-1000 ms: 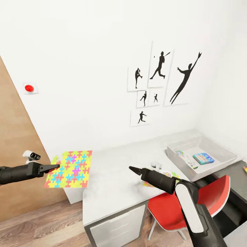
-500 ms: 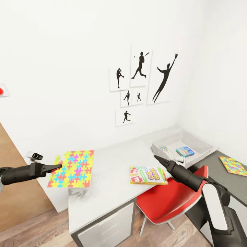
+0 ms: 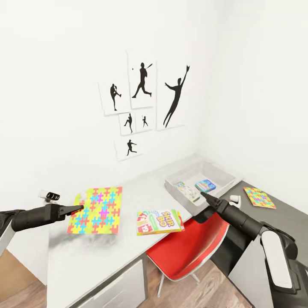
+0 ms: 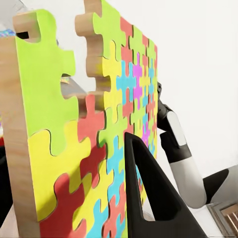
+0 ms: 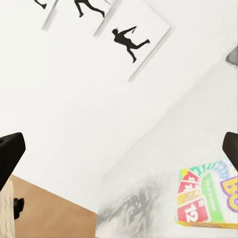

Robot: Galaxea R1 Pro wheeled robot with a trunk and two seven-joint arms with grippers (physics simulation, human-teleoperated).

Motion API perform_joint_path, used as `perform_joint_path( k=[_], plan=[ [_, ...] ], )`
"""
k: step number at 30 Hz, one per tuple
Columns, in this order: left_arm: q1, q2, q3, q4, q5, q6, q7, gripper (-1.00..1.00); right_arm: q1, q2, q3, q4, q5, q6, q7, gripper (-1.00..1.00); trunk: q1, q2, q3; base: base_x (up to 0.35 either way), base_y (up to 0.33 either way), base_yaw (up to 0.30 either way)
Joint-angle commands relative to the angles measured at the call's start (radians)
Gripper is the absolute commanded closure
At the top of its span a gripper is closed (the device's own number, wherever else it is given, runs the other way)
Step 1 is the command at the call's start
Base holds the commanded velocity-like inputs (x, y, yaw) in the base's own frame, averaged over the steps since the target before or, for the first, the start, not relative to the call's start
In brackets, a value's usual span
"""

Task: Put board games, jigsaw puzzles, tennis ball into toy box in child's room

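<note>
I hold a jigsaw puzzle (image 3: 97, 210) in my left gripper (image 3: 79, 208), pinched by its near edge; the left wrist view shows a dark finger (image 4: 151, 191) pressed flat on the patterned face, so that claw is clamped on the board. The puzzle hangs above the table (image 3: 137, 192) at about 7 to 8 o'clock in the head view, casting a shadow on the top below it.

My right gripper (image 3: 202, 195) is at about 4 o'clock, just short of the toy box (image 3: 222, 170). In the right wrist view its two fingertips stand far apart at the frame edges with nothing between them, so it is spread and empty.

Progress, as I judge it: the toy box at 4 o'clock already holds a small blue board game (image 3: 205, 185) and a second narrow printed item I cannot identify. Outstanding are the held puzzle, the Skip-Bo board game (image 3: 160, 221) lying flat on the table at 6 o'clock, and a second jigsaw puzzle (image 3: 259, 197) on the dark cabinet (image 3: 282, 218) at 3 o'clock.

Obstructions: a red chair (image 3: 192, 246) stands against the table edge below the Skip-Bo box. Silhouette posters (image 3: 141, 102) hang on the wall at 12 o'clock.
</note>
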Motion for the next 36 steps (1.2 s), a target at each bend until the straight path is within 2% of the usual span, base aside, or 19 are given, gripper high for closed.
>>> perform_joint_path(
  k=[1, 10, 13, 20, 36],
  plan=[
    [0.000, 0.001, 0.000, 0.000, 0.000, 0.010, -0.003, 1.00, -0.001, 0.000, -0.002, 0.000, 0.002, 0.005, 0.005, -1.00, 0.001, -0.002, -0.003, 0.172, -0.249, -0.278],
    [0.000, -0.002, 0.000, 0.000, 0.001, 0.010, -0.003, 1.00, -0.001, 0.004, -0.004, 0.001, 0.009, 0.000, -0.002, -1.00, 0.001, -0.002, -0.005, 0.137, -0.268, -0.142],
    [0.000, -0.017, 0.001, 0.005, 0.002, 0.008, -0.003, 1.00, -0.001, 0.021, 0.003, 0.000, 0.013, -0.005, -0.009, -1.00, 0.001, -0.002, -0.005, 0.052, -0.040, 0.000],
    [0.000, -0.041, 0.003, 0.005, 0.002, 0.007, -0.003, 1.00, -0.001, 0.030, 0.002, 0.001, 0.013, -0.016, -0.008, -1.00, 0.001, -0.002, -0.005, 0.192, -0.139, 0.000],
    [0.000, -0.044, 0.003, 0.005, 0.002, 0.006, -0.003, 1.00, -0.001, 0.031, 0.003, 0.001, 0.013, -0.022, -0.008, -1.00, 0.001, -0.002, -0.005, 0.248, -0.182, 0.000]
  ],
)
